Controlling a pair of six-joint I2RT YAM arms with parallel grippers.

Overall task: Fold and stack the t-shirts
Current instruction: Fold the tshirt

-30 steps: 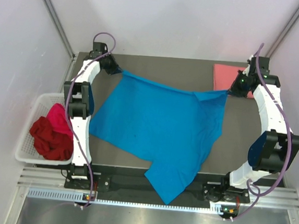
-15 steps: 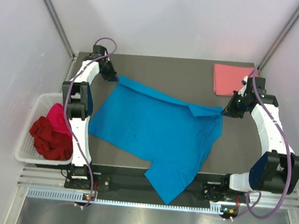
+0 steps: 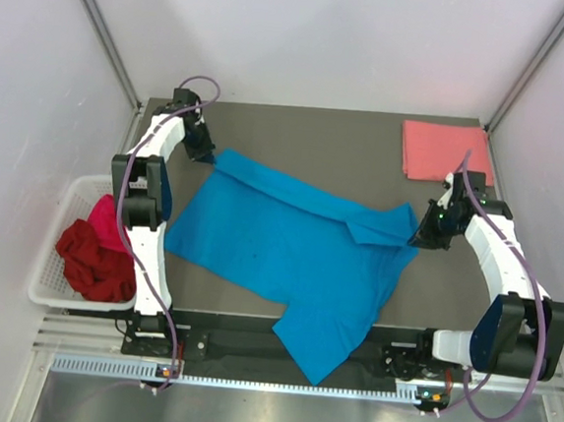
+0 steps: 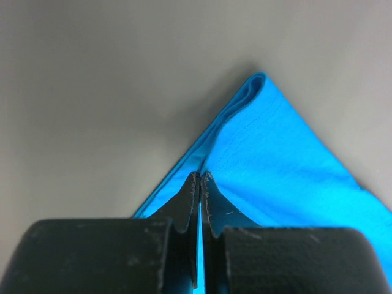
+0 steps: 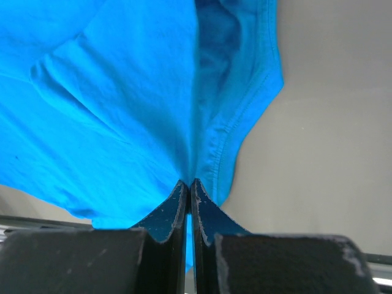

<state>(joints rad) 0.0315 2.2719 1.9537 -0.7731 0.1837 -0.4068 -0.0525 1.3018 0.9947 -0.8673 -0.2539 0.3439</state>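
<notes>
A bright blue t-shirt [image 3: 288, 251] lies spread across the dark table, one sleeve hanging over the near edge. My left gripper [image 3: 208, 155] is shut on its far-left corner [image 4: 245, 122], low over the table [image 4: 92, 92]. My right gripper [image 3: 416, 235] is shut on the shirt's right edge near the sleeve [image 5: 245, 116], and the cloth there is folded over [image 3: 375, 224]. A salmon pink t-shirt [image 3: 443, 152] lies folded at the far right corner. Dark red [image 3: 95, 264] and magenta [image 3: 108, 221] t-shirts are bunched in the basket.
A white lattice basket [image 3: 49, 294] stands off the table's left edge. Pale booth walls close in the left, back and right sides. The arm bases sit on a metal rail [image 3: 279, 354] along the near edge.
Both grippers have drawn the blue shirt's far edge toward the near side and lowered it. The right one moved farthest, from beside the pink shirt to nearer the front on the table's right side, leaving a fold.
</notes>
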